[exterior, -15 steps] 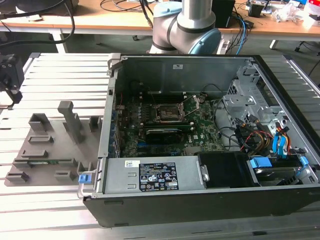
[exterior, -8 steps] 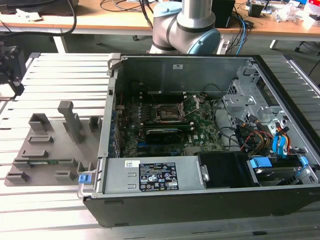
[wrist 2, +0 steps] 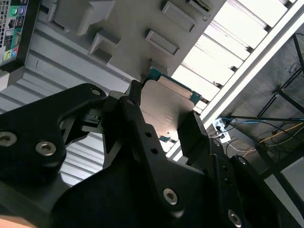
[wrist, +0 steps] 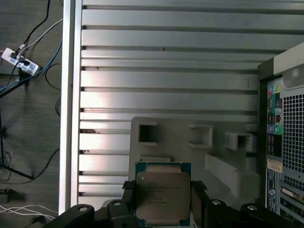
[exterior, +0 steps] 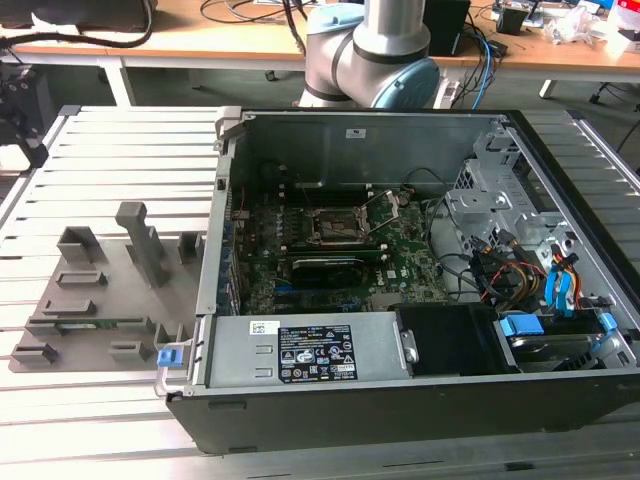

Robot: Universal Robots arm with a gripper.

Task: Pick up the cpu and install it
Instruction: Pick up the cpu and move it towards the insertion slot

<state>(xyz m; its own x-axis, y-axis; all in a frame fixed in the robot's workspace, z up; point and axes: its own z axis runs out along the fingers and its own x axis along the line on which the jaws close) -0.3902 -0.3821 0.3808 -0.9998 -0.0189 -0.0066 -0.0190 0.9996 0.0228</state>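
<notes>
The cpu point(wrist: 163, 192) is a flat square chip with a pale metal top and a green edge. My gripper point(wrist: 163, 202) is shut on it, one black finger point(wrist: 129, 192) on each side. In the second wrist view the cpu point(wrist 2: 166, 107) sits between the fingers point(wrist 2: 192, 128) of the gripper point(wrist 2: 164, 116), lifted above the grey holder tray point(wrist 2: 118, 28). In the exterior view the motherboard socket point(exterior: 335, 228) lies inside the open computer case point(exterior: 400, 270), with its metal frame around it.
The grey holder tray point(exterior: 100, 300) with raised blocks lies on the slatted metal table point(exterior: 120, 160), on the exterior view's left of the case. The arm's base point(exterior: 370, 50) stands behind the case. Cables and drive bays point(exterior: 540, 270) fill the case's right side.
</notes>
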